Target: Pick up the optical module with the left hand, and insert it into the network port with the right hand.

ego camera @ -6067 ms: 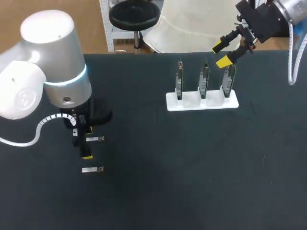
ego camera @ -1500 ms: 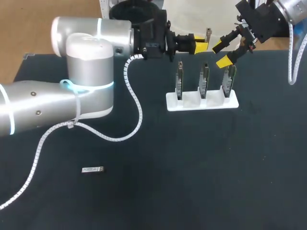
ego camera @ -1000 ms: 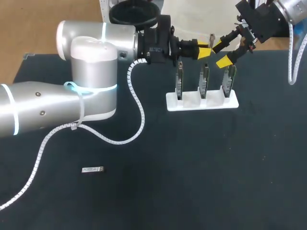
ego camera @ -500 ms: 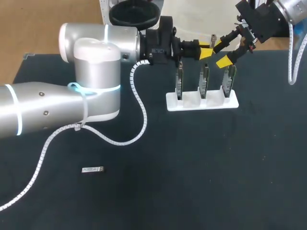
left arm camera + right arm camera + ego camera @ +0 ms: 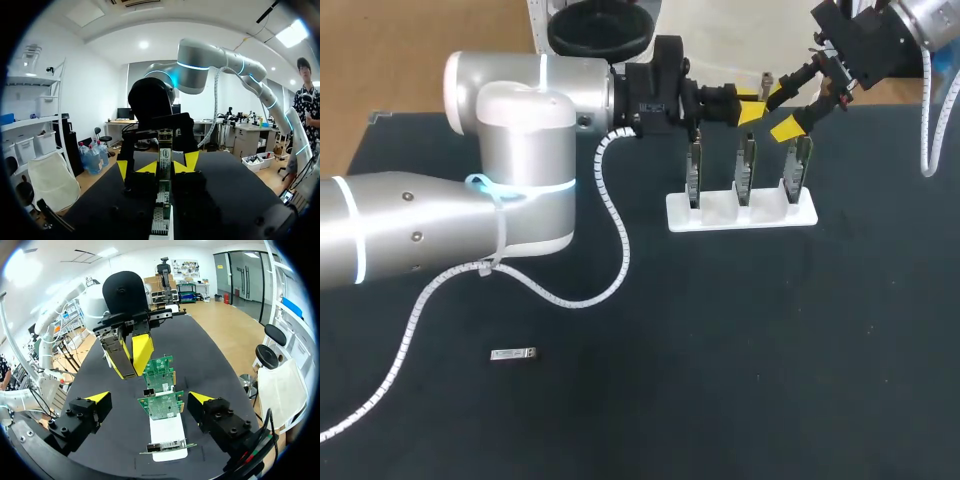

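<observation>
The optical module (image 5: 122, 357) is off the table (image 5: 770, 350), clamped between the yellow tips of the left gripper (image 5: 751, 105) and held up behind the white rack (image 5: 740, 212) of network cards (image 5: 747, 165). So the pick-up looks done. The right gripper (image 5: 780, 112) hangs just beside it, fingers spread wide and empty. The handover and the insertion into a card's port remain. A second module (image 5: 513, 354) lies untouched on the table.

White rack (image 5: 765, 216), green cards (image 5: 159, 372), black table (image 5: 770, 350).
</observation>
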`<state>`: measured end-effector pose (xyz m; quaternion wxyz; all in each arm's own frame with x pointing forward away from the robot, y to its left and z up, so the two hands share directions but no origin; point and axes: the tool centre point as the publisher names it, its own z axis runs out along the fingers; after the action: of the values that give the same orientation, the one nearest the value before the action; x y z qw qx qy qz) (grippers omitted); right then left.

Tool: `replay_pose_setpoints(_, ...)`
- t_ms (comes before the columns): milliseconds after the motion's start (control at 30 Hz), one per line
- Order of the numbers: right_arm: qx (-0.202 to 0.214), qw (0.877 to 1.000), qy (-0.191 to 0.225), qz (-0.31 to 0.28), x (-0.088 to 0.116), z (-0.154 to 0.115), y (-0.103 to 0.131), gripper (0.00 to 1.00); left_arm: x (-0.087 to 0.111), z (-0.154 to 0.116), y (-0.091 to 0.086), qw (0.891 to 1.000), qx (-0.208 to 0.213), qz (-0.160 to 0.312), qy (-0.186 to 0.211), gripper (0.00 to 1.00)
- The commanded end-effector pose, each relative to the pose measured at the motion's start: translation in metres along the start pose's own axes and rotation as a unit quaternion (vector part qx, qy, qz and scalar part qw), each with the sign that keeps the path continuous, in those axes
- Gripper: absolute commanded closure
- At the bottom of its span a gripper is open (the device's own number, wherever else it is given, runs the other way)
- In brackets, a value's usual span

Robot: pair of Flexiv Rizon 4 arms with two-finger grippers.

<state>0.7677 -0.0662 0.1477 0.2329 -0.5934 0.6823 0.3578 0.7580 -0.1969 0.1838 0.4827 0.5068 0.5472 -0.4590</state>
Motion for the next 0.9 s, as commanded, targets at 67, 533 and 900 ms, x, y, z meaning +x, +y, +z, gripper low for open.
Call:
replay_pose_setpoints(67, 0.002, 1.000, 0.000, 0.000, 0.0000, 0.0004, 0.0013, 0.00, 0.0014, 0.0004, -0.0016, 1.000, -0.004, 0.000, 0.000, 1.00)
replay_pose_setpoints(533, 0.002, 1.000, 0.000, 0.000, 0.0000, 0.0004, 0.0013, 0.00, 0.0045, 0.0006, -0.0010, 1.000, 0.000, -0.005, 0.002, 1.00)
replay_pose_setpoints(900, 0.002, 1.000, 0.000, 0.000, 0.0000, 0.0004, 0.0013, 0.00, 0.0058, -0.0007, 0.0006, 1.000, -0.001, -0.011, 0.002, 1.00)
